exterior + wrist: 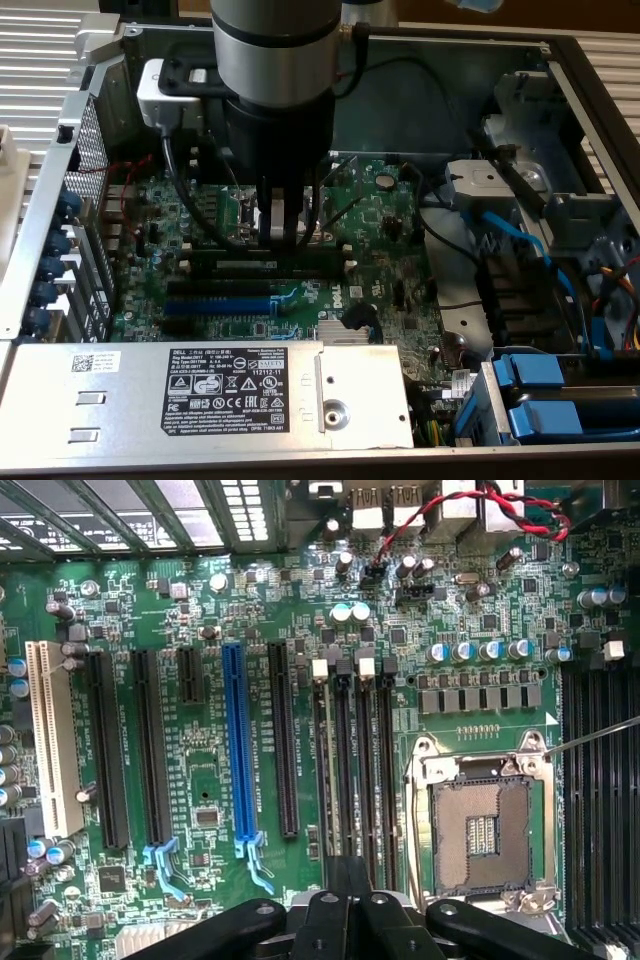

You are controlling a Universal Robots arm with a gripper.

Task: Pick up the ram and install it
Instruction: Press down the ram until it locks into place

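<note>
Starting at the exterior view's left, the blue expansion slot [215,305] lies well clear of the work. Just past it the claw [283,232] hangs low over the black memory slots [270,262], its fingers drawn together. Nothing is pinched between them.

In the wrist view a pale, narrow edge runs along one memory slot, and I take that to be the ram [320,770], standing in the slot, not lying loose (it's seen edge-on, so I wouldn't swear to it).

If it is, the job here is a straight, even push. Bear down on the middle of the stick, keep it upright, and the white end clips [321,666] should snap in.

Further right, the blue cables [520,240] are well away.
</note>
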